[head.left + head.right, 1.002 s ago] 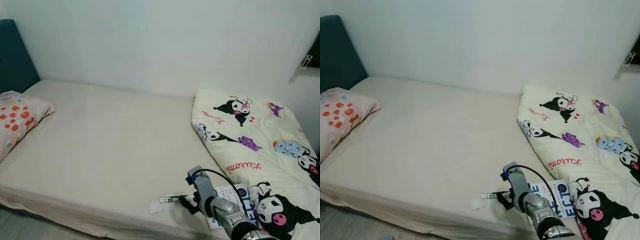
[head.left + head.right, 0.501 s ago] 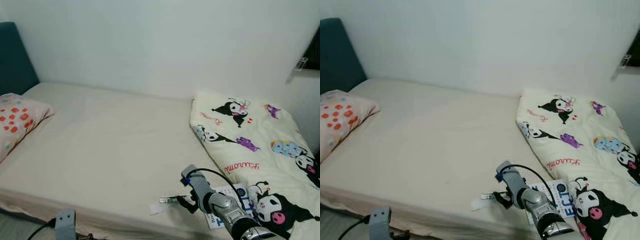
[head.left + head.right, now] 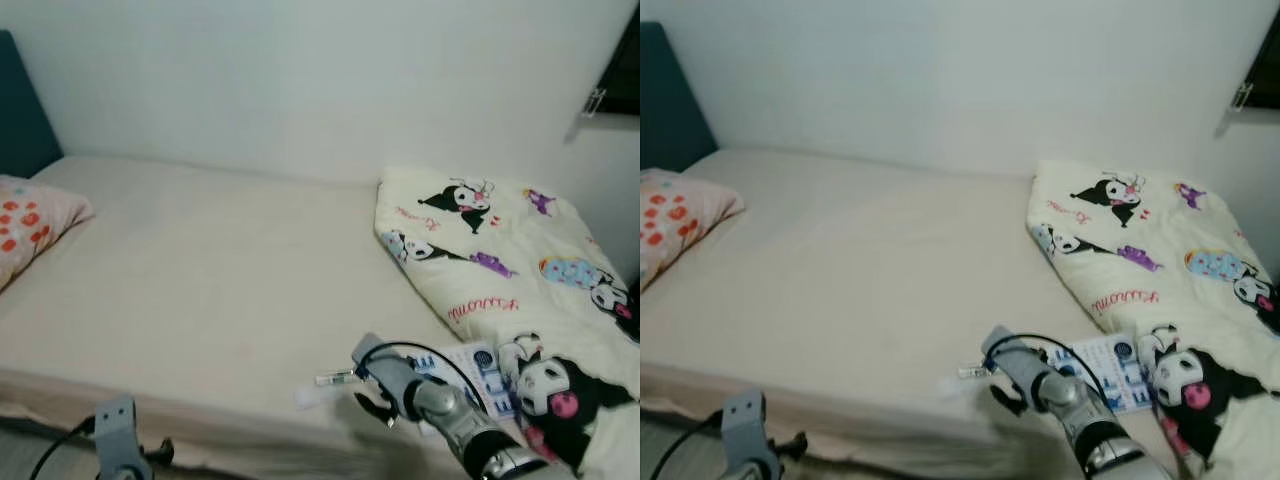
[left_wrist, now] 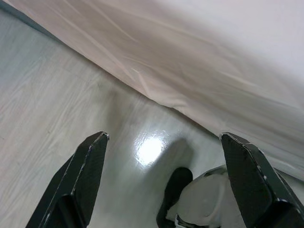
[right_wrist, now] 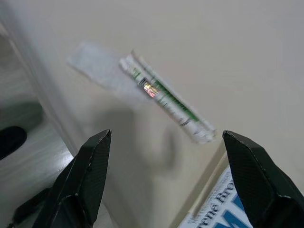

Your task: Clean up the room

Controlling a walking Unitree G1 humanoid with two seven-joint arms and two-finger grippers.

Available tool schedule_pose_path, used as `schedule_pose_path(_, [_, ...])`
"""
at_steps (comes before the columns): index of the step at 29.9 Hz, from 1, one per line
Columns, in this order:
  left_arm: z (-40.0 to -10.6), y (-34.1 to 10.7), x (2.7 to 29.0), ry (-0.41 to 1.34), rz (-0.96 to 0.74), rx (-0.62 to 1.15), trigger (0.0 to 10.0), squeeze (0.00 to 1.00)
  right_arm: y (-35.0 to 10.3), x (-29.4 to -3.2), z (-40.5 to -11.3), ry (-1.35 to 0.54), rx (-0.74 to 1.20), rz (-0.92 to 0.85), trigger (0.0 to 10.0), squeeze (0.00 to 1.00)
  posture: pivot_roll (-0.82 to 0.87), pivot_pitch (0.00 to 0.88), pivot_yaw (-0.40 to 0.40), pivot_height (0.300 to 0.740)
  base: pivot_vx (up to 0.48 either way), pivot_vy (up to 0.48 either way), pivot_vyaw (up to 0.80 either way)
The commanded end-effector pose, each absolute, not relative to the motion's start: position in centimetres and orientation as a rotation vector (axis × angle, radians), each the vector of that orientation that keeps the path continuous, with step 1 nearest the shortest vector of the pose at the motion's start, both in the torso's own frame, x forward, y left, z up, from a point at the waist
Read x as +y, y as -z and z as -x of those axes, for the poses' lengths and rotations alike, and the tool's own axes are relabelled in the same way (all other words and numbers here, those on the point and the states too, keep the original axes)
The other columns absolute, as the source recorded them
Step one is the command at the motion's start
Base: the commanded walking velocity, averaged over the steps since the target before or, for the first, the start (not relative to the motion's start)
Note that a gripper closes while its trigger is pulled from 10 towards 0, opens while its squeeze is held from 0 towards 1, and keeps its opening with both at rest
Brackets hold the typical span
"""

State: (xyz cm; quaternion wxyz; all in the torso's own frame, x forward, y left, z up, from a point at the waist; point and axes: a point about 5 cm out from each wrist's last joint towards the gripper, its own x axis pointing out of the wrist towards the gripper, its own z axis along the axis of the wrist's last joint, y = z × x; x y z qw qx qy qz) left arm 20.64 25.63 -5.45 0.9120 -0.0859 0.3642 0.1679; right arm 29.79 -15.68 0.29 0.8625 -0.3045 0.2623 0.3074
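Right gripper (image 5: 164, 142), fingers apart, hovers over the tube (image 5: 166, 97) lying near the bed (image 3: 200, 290) edge beside a booklet (image 3: 470, 370); lower straight, straddle mid-tube, then close.

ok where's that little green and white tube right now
The tube lies on the bed sheet near the bed's front edge, right of centre in the head views, just ahead of the open right gripper, with a white paper scrap beside it.

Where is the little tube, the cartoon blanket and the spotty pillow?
little tube (image 5: 164, 97), right wrist view, middle of its body.
cartoon blanket (image 3: 500, 260), left eye view, its upper half.
spotty pillow (image 3: 675, 215), right eye view, its middle.
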Motion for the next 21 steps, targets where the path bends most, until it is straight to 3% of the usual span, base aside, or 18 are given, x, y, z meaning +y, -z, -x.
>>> schedule_pose_path(1, [-21.0,4.8,26.8,-0.389,0.164,0.714,10.0,0.00,-0.6,-15.4,-30.1,-0.669,0.524,0.687,10.0,0.00,-0.03,0.008,-0.051,0.595,0.000,0.000,0.00])
schedule_pose_path(6, [-21.5,3.8,28.3,-0.452,0.131,0.653,10.0,0.00,-0.9,-14.7,-30.3,-0.697,0.480,0.747,10.0,0.00,-0.02,0.025,-0.055,0.580,0.000,0.000,0.00])
schedule_pose_path(11, [-22.3,0.9,32.0,-0.565,0.053,0.515,10.0,0.00,-2.7,-13.7,-31.8,-0.736,0.339,0.927,10.0,0.00,0.02,0.090,-0.046,0.545,0.000,0.000,0.00])
schedule_pose_path(15, [-22.6,0.4,32.4,-0.565,0.032,0.498,10.0,0.00,-3.0,-13.2,-31.9,-0.766,0.323,0.949,10.0,0.00,0.02,0.090,-0.046,0.530,0.000,0.000,0.00])
schedule_pose_path(21, [-22.6,-1.2,34.0,-0.565,-0.024,0.407,10.0,0.00,-3.4,-11.0,-31.7,-0.892,0.268,0.937,10.0,0.00,0.05,0.186,-0.048,0.500,0.000,0.000,0.00])
